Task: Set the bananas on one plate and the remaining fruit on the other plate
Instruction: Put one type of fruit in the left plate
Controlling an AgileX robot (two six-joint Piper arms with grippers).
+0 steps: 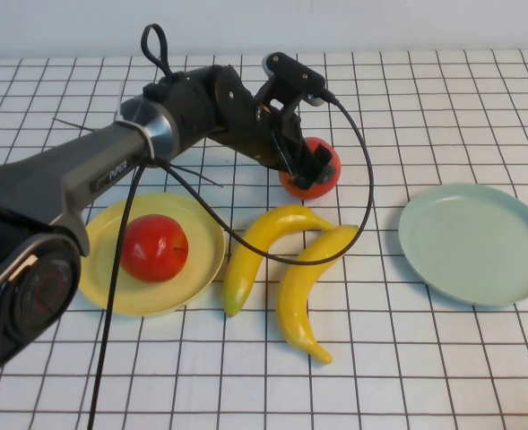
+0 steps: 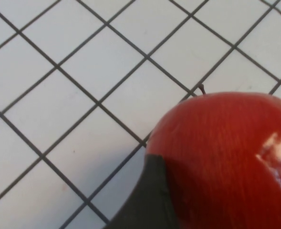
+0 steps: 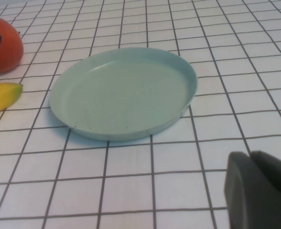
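Observation:
My left gripper (image 1: 312,170) reaches to the table's middle back and straddles a red apple (image 1: 332,159) that rests on the cloth. One dark finger (image 2: 147,200) lies against the apple's (image 2: 226,152) side. A second red apple (image 1: 154,247) sits on the pale yellow plate (image 1: 201,269) at the left. Two yellow bananas (image 1: 268,240) (image 1: 304,288) lie side by side on the cloth in the middle. The pale blue-green plate (image 1: 474,242) (image 3: 123,93) lies bare at the right. My right gripper (image 3: 251,160) is shut, low over the cloth near that plate, and is out of the high view.
The white gridded cloth (image 1: 407,358) covers the whole table. My left arm and its black cable (image 1: 246,246) cross over the yellow plate's far edge and loop past the bananas. In the right wrist view a banana tip (image 3: 2,95) shows beside the apple (image 3: 4,45).

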